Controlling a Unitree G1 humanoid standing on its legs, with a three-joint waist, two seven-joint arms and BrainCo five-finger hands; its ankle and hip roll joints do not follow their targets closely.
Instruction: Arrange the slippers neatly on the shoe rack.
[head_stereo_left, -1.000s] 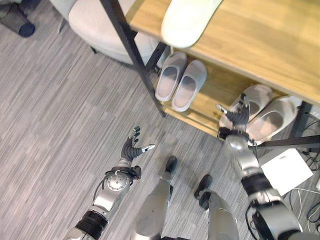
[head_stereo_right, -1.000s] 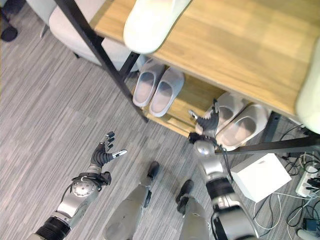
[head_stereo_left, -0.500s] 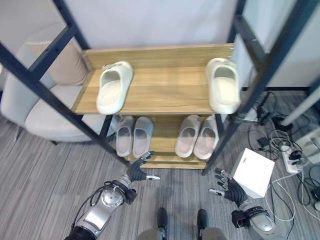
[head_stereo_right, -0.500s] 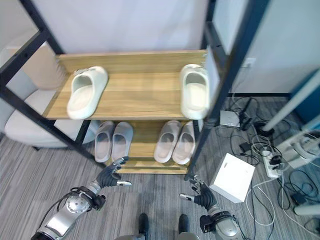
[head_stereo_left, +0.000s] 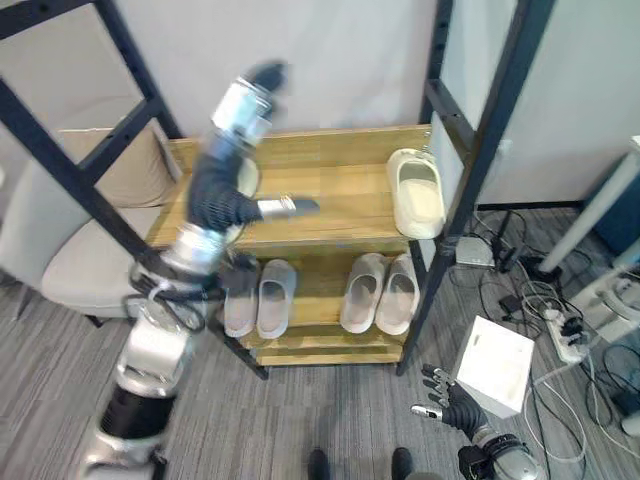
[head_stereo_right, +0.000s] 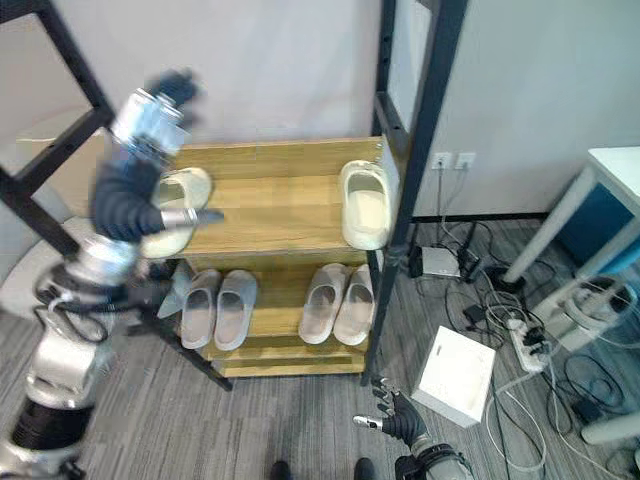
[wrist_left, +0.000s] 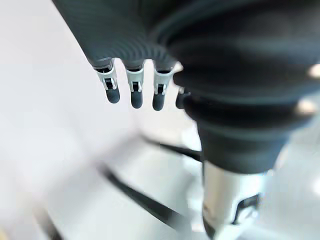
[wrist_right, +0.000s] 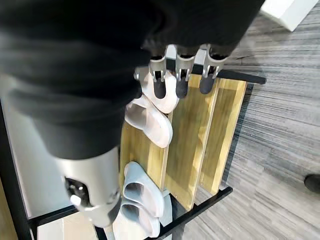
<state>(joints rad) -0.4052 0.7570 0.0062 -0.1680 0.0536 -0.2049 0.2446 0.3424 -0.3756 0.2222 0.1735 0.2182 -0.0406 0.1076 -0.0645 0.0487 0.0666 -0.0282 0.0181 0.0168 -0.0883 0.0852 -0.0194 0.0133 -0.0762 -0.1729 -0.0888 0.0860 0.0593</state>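
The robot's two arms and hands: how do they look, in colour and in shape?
Both arms are silver-grey metal with rounded joints and black bands. The left hand and the right hand each wear a dark ribbed cover over the palm and thumb base. From it come slim silver fingers with dark tips, set in a row, and a silver thumb apart.

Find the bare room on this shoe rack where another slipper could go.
The upper shelf is bare between the left cream slipper and the right cream slipper. The lower shelf is crowded: two grey pairs, a narrow gap between them.
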